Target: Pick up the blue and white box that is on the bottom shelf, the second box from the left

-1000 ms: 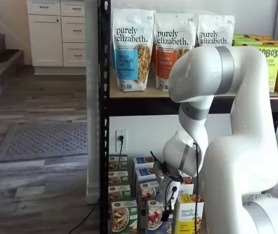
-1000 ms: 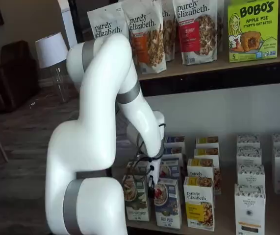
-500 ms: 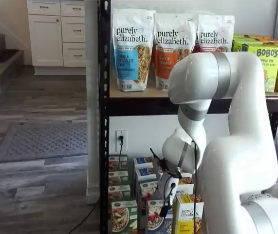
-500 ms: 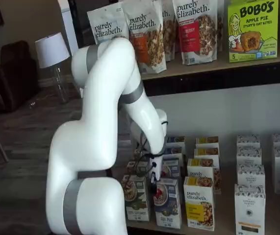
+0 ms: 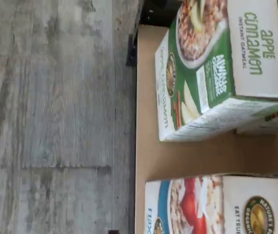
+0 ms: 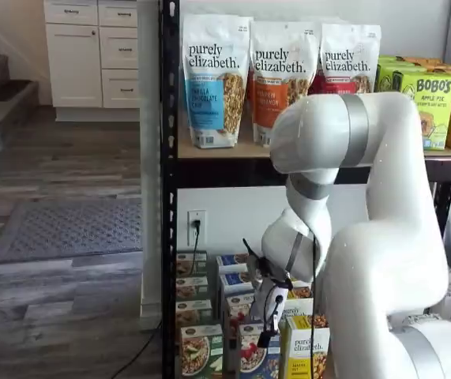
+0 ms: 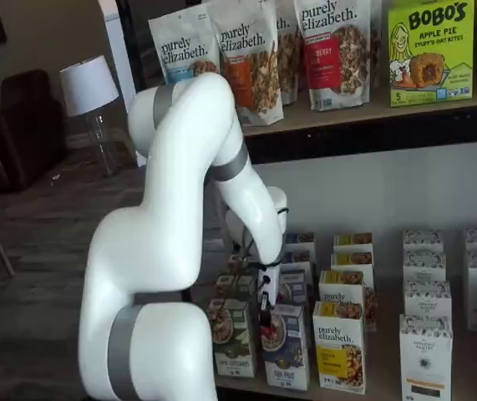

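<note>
On the bottom shelf, by view:

Wrist view, shelf board: the bottom shelf (image 5: 177,156) shows as a tan surface with grey wood floor (image 5: 56,117) beyond its edge.
Wrist view, blue and white box: the blue and white box (image 5: 216,204) stands at the board's front edge, its bowl of red berries facing the camera.
Wrist view, green box: an apple cinnamon oatmeal box (image 5: 216,68) stands beside it, a bare strip of board between the two.
Wrist view, gripper: no fingers visible.

Shelf views, arm: the white arm (image 6: 367,237) bends down in front of the rack.
Shelf views, gripper: the gripper (image 6: 266,335) hangs just above the front blue and white box (image 6: 258,357); in a shelf view its black fingers (image 7: 264,314) are seen side-on over the same box (image 7: 286,347), so no gap can be seen, though the jaws are spread to their widest. Nothing is held.
Shelf views, neighbours: the green box (image 6: 201,351) on one side, a yellow box (image 6: 305,355) on the other, more boxes in rows behind.
Shelf views, upper board: granola bags (image 6: 216,79) standing upright.
</note>
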